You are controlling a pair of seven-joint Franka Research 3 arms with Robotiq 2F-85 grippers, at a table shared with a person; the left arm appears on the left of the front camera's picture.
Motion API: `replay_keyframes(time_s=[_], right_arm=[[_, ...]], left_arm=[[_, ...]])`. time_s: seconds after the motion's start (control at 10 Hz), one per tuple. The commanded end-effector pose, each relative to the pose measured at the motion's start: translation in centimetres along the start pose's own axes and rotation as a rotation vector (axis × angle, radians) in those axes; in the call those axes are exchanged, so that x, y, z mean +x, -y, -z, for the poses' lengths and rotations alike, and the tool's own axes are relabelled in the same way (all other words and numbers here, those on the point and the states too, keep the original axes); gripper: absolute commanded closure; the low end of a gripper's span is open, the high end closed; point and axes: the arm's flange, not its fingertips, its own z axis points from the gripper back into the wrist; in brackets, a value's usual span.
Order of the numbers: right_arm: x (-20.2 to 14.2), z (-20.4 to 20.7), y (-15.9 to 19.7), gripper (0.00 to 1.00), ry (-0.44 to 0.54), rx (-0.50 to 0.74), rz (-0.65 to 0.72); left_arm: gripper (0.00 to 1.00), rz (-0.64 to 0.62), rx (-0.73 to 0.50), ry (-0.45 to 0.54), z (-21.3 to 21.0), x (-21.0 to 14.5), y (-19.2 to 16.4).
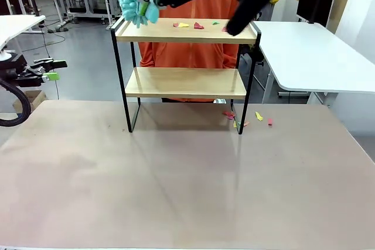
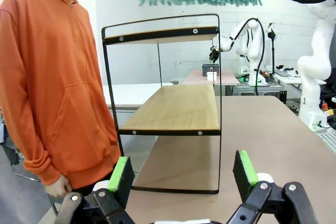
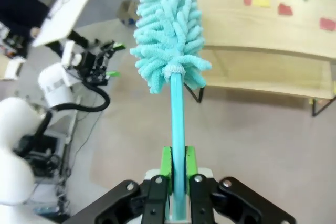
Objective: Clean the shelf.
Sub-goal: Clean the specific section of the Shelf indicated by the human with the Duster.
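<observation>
The teal duster is clamped by its handle in the right gripper above the left end of the shelf, set at the worktop's far edge, while the left gripper is spread wide, empty.

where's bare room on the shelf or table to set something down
Lower board of the two-tier wooden shelf with black frame: bare. Beige table in front of its legs: bare. Crowded: coloured paper scraps on the top board's middle and right, more scraps by the right leg.
</observation>
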Motion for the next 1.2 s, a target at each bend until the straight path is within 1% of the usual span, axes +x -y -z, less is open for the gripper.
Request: replay_keyframes(time_s=[0.0, 0.1, 0.2, 0.4, 0.6, 0.8, 1.0, 1.1], right_arm=[[1.8, 2.2, -4.4, 0.87, 0.011, -0.069, 0.068], [2.1, 3.0, -5.1, 0.87, 0.02, -0.088, 0.092], [2.5, 3.6, -5.8, 0.87, 0.011, -0.074, 0.096], [3.0, 5.3, -6.6, 0.87, 0.006, -0.108, 0.102], [3.2, 6.9, -6.8, 0.87, 0.009, -0.126, 0.111], [3.0, 8.5, -6.5, 0.87, -0.023, -0.137, 0.124], [2.8, 9.3, -6.0, 0.87, -0.055, -0.143, 0.142], [2.7, 9.0, -6.0, 0.87, -0.057, -0.124, 0.127]], left_arm=[[0.0, 0.003, -0.003, -0.001, 0.1, 0.4, 0.2], [0.0, 0.003, -0.003, -0.001, 0.1, 0.4, 0.2], [0.0, 0.003, -0.003, -0.001, 0.1, 0.4, 0.2], [0.0, 0.003, -0.003, -0.001, 0.1, 0.4, 0.2], [0.0, 0.003, -0.003, -0.001, 0.1, 0.4, 0.2], [0.0, 0.003, -0.003, -0.001, 0.1, 0.4, 0.2], [0.0, 0.003, -0.003, -0.001, 0.1, 0.4, 0.2], [0.0, 0.003, -0.003, -0.001, 0.1, 0.4, 0.2]])
